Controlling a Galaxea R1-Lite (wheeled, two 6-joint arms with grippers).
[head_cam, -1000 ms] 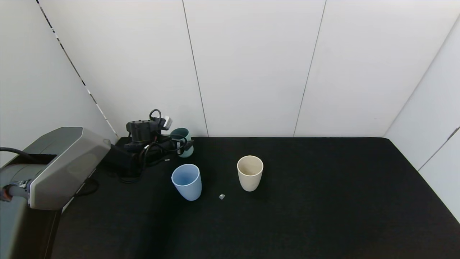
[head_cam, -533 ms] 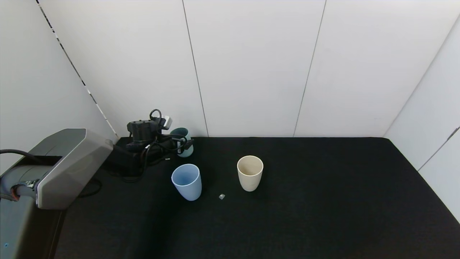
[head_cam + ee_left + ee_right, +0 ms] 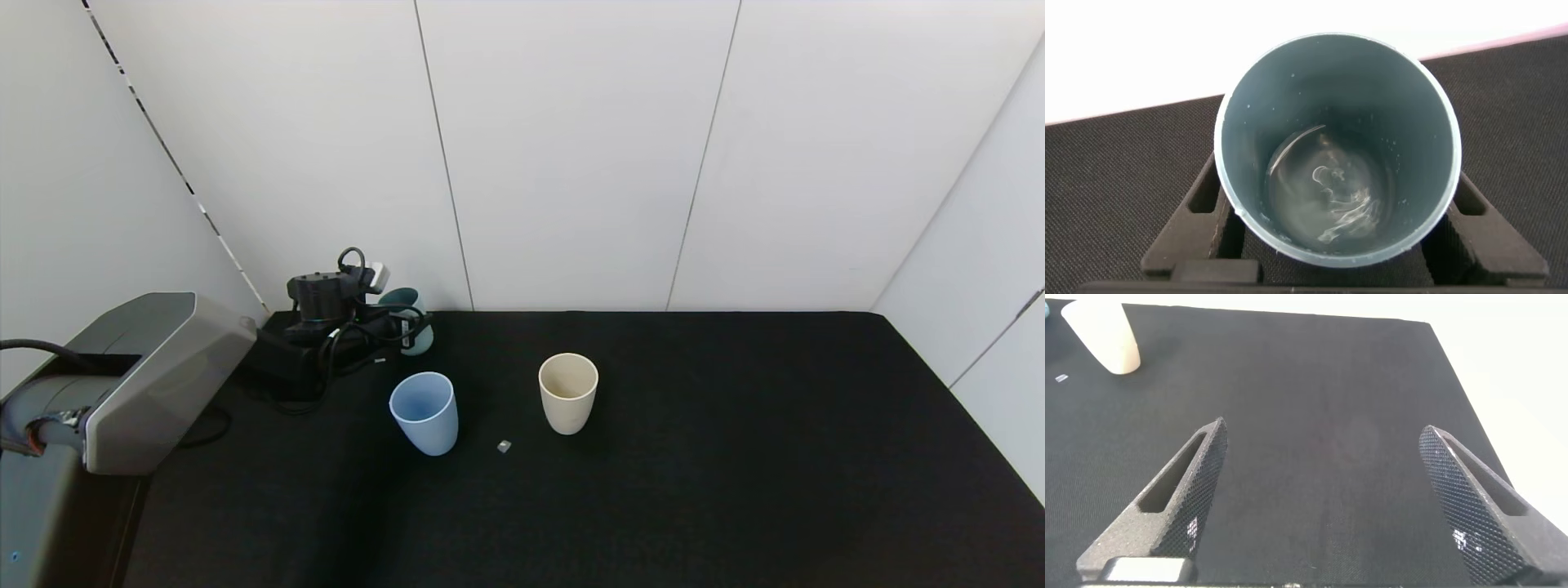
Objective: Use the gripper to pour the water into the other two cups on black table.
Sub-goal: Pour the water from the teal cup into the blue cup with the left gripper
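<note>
1. The left gripper [image 3: 406, 331] is at the far left corner of the black table [image 3: 735, 457], close to the white wall, its fingers [image 3: 1196, 233] pressed on either side of the teal-green cup [image 3: 408, 318].
2. In the left wrist view that cup [image 3: 1337, 147] stands upright between the two fingers, with a shallow pool of clear water [image 3: 1327, 196] at its bottom (droplets cling to the inner wall).
3. The light blue cup [image 3: 424, 412] stands upright on the table, nearer the robot than the held cup and just to its right.
4. The cream-beige cup [image 3: 568, 392] stands upright to the right of the blue one, apart from it; whether either holds water cannot be told.
5. A small pale speck [image 3: 504, 446] lies on the table between the two cups, slightly nearer the robot.
6. The right gripper [image 3: 1327, 502] hangs over bare table off to the right, its fingers [image 3: 1180, 490] spread wide with nothing between them; the cream-beige cup [image 3: 1104, 335] shows far off in its view.
</note>
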